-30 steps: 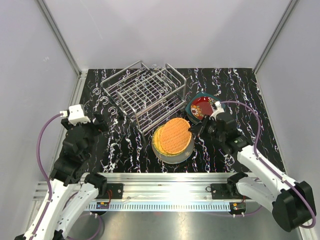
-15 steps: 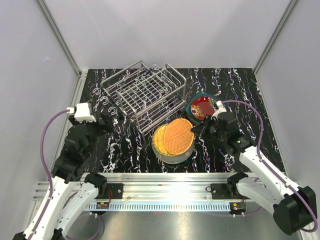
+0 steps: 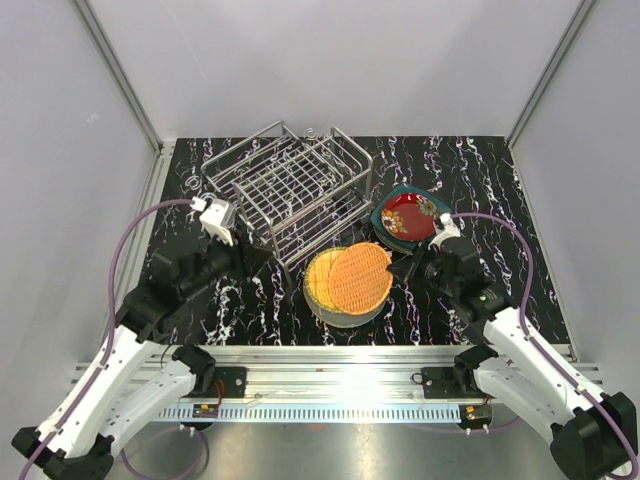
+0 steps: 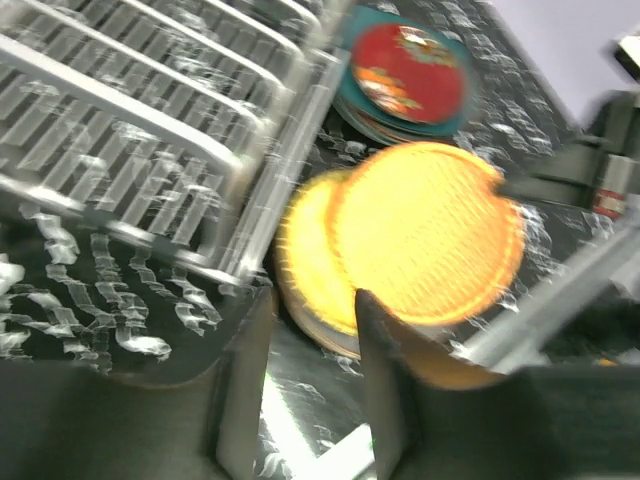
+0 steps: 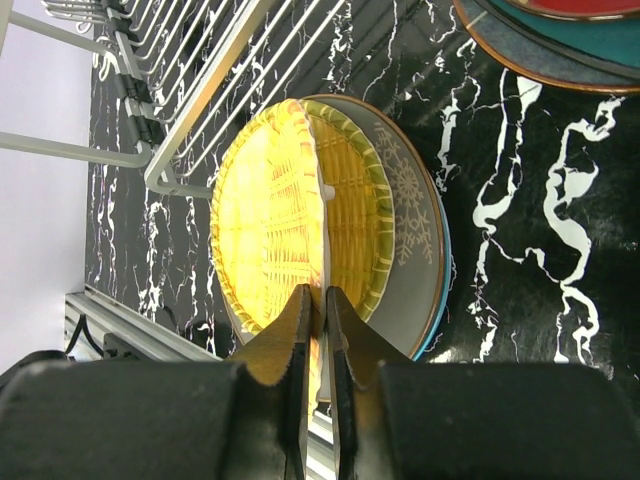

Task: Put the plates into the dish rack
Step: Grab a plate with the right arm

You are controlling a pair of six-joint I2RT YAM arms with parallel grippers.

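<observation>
The left end effector had swung from the black marbled tabletop's left edge toward the silver wire dish rack, fingers apart, empty; the right end effector stayed clamped on the round orange woven plate's rim, tipped up off its stack beside the rack; probably a handover

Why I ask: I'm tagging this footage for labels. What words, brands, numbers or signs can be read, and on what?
No legible text in any view.
Red plate: painted motifs, no letters.
Grey plate: white snowflakes, no words.
Orange plate: woven texture only.
Small board at the near edge: any marking too small to read.
</observation>
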